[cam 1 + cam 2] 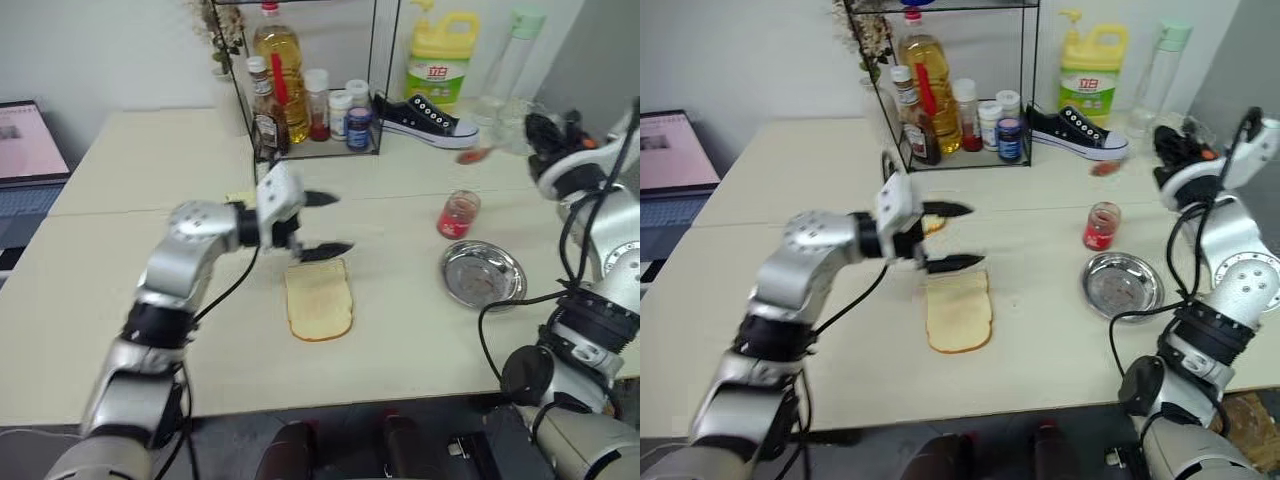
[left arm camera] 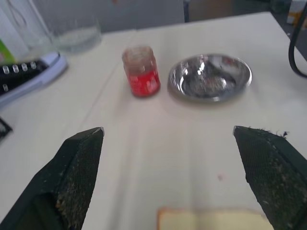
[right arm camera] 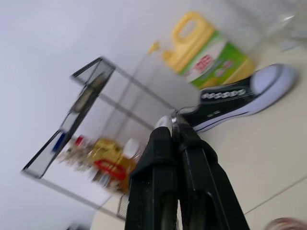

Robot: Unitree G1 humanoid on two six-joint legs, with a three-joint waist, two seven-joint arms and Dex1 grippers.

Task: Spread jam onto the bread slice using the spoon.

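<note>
Cream table (image 1: 400, 330), wire rack (image 1: 372, 100) of bottles at its far edge, yellow jug (image 1: 440, 60) and black shoe (image 1: 425, 118) beside the rack. Left gripper (image 1: 344, 222) reaches in from the left, pointing right, fingers spread wide and holding nothing. It hangs over the bread's far end; it isn't touching the bread. Right gripper (image 3: 170, 129) is raised at the right, above the table's far right part, fingers pressed tight together with a small silver bit pinched at the tips, which looks like the spoon (image 3: 166, 120). It is too blurred to read which way the spoon runs, or its bowl. Bread (image 1: 319, 300) lies flat mid-table, near the front edge, pale cream with a thin tan crust and a faint yellowish patch in the middle. Its long axis runs away from the robot, rounded end nearest the robot, straight end under the left gripper. Steel dish (image 1: 483, 273) sits right of the bread, well apart. Jam (image 1: 458, 214) is red in a small clear jar, upright, lid off, just behind the dish.
</note>
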